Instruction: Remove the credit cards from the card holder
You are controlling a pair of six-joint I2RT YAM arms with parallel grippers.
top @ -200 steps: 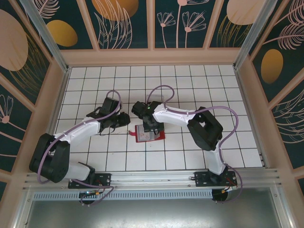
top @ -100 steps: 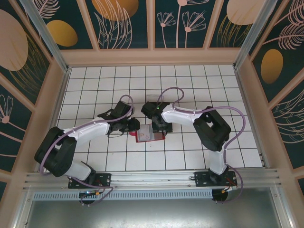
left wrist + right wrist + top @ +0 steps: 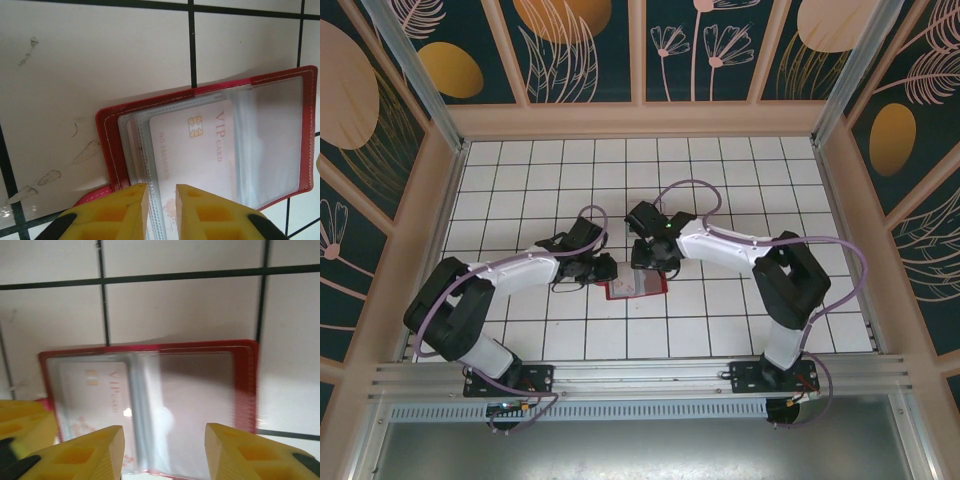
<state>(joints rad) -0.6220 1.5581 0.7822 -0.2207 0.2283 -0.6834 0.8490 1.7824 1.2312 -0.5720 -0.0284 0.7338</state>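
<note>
Your left gripper has its yellow fingers drawn nearly together, leaving just a narrow slot, and the edges of the holder's clear sleeves run down into that slot, but it is not yet pinched on the sleeve stack at the holder's open edge. Your right gripper stands with its fingers well apart, one on each side of the sleeves' middle fold; they hang at the holder's near edge and nothing is clamped between them. You cannot tell from the right wrist view whether those fingertips touch the plastic. The red holder lies open and flat on the tiled table, about midway between the two arms, with the left gripper at its left end and the right gripper over its far edge in the top view. One pale card, marked VIP with a gold chip, sits inside a sleeve on the side your left gripper is at.
</note>
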